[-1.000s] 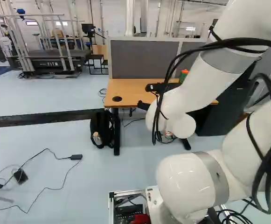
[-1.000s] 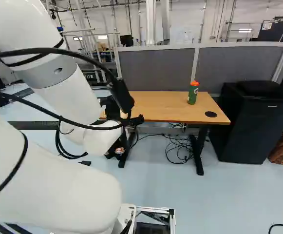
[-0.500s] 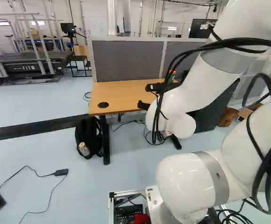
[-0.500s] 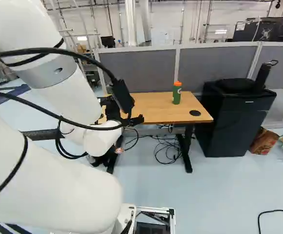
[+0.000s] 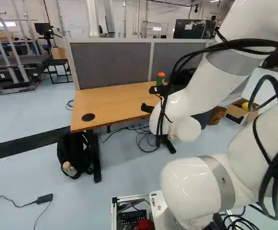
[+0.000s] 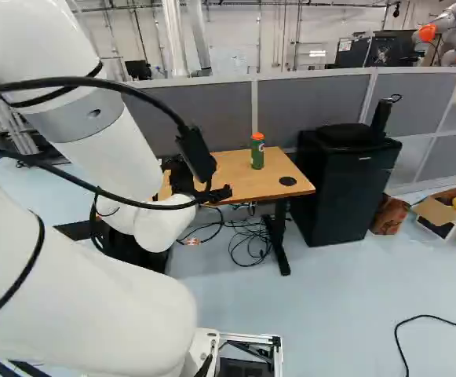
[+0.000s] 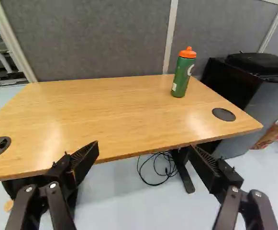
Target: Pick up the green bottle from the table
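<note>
My gripper [image 6: 220, 192] reaches out in front of the arm, short of the table. In the wrist view the gripper [image 7: 146, 155] stands wide open, nothing between its fingers. The green bottle [image 7: 183, 75] with an orange cap stands upright near the back edge of the wooden table [image 7: 105, 110], ahead of the gripper and towards its right finger. A clear stretch of tabletop separates them. The right base view shows the whole bottle [image 6: 257, 151]; in the left base view only its upper part [image 5: 160, 79] shows above the black wrist parts.
Grey partition panels [image 6: 306, 106] stand behind the table. Right of it is a black cabinet [image 6: 341, 188], then an open cardboard box [image 6: 439, 216]. A black backpack [image 5: 76, 153] sits by the left table leg, and cables lie beneath the table. Another robot [image 6: 447, 35] is beyond the panels.
The base has turned right, so the whole scene has shifted left in both base views; the table also looks somewhat nearer in the left one. The arm holds its pose against its lowest joint.
</note>
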Robot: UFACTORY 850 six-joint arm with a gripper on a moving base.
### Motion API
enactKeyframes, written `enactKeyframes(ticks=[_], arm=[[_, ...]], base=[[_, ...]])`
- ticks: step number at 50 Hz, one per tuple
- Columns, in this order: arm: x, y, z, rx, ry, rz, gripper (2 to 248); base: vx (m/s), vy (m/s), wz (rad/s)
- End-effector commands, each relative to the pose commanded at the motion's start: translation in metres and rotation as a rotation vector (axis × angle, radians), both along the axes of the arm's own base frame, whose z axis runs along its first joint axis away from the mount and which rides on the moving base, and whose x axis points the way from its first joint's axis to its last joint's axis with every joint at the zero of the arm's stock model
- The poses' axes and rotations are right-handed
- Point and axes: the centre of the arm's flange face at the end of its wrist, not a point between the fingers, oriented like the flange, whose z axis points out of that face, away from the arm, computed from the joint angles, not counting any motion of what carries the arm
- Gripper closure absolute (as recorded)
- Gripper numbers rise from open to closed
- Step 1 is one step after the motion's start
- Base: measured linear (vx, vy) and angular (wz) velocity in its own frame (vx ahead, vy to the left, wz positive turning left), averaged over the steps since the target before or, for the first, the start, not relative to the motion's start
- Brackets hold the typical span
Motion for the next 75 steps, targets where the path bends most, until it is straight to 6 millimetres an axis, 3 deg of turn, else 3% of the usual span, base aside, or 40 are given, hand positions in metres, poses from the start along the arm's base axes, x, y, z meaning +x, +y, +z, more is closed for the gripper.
enactKeyframes(ticks=[22, 75], arm=[[0.0, 0.0, 0.0, 0.0, 0.0, 0.0, 3], [0.0, 0.0, 0.0, 0.0, 0.0, 0.0, 3]], base=[[0.12, -0.067, -0.247], [0.173, -0.018, -0.026]])
